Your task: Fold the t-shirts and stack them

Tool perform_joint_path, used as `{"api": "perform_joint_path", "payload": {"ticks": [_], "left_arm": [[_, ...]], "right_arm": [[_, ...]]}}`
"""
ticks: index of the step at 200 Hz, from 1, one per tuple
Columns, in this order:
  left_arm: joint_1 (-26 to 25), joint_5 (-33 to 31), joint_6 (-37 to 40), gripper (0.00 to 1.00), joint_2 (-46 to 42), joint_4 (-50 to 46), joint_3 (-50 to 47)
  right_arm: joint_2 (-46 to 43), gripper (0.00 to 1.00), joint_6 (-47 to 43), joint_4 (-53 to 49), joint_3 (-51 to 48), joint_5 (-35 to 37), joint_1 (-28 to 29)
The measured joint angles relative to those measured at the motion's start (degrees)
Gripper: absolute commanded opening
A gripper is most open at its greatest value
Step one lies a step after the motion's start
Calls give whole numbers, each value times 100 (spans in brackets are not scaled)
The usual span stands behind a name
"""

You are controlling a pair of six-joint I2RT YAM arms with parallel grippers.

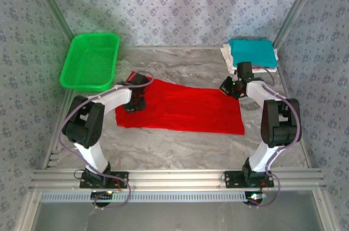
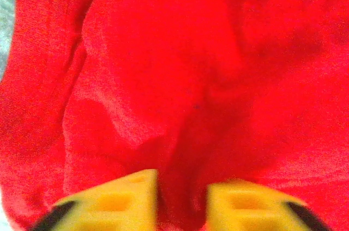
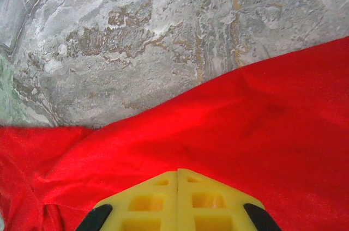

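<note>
Lying spread flat across the middle of the counter (image 1: 180,149) is the red t-shirt (image 1: 185,110), its long side running left to right and its right end reaching nearer the arms than its left; the left claw (image 1: 132,105) sits down on the shirt's left edge, and from its wrist the yellow fingers (image 2: 117,204) are still parted, just closing over the red cloth, creases running away from the gap between them; the right claw (image 1: 228,88) is at the shirt's far right corner, its two yellow fingers pressed flat together with red cloth just below them and bare grey marbled counter beyond; whether any cloth is caught in that closed pair I cannot tell; further back, in the far right corner, the teal t-shirt (image 1: 251,51) lies folded on top of the whitish t-shirt (image 1: 225,55), whose edge peeks out on the left side; the green basket (image 1: 82,85) stands in the far left corner, apart from the red shirt.
</note>
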Motion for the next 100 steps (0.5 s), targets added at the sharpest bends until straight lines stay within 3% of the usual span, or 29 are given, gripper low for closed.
{"api": "perform_joint_path", "payload": {"ticks": [7,100], "left_arm": [[0,15,15,0,11,15,0],[103,365,256,0,-660,-481,608]], "right_arm": [[-2,7,0,-2,0,2,-13],[0,7,-4,-70,-2,4,-90]]}}
